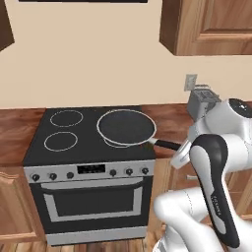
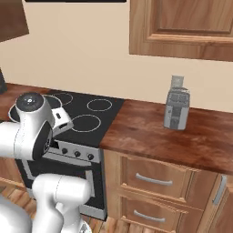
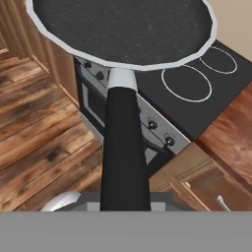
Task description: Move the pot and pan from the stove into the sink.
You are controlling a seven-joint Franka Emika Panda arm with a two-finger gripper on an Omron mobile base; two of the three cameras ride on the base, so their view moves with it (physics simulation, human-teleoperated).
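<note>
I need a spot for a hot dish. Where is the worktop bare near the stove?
Bare wood runs from the stove to the toaster, and beyond it. The pan, held by the gripper, is in the air; all four burners on the cooktop are free.

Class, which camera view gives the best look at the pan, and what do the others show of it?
The left base view: the whole pan appears over the stove, handle included. The hand view crops its rim, showing mostly the handle. In the right base view the arm hides it.

place: home kitchen | cues: stove (image 1: 91, 142), wood cabinets (image 2: 182, 27), toaster (image 2: 176, 109), countertop (image 2: 182, 136)
</note>
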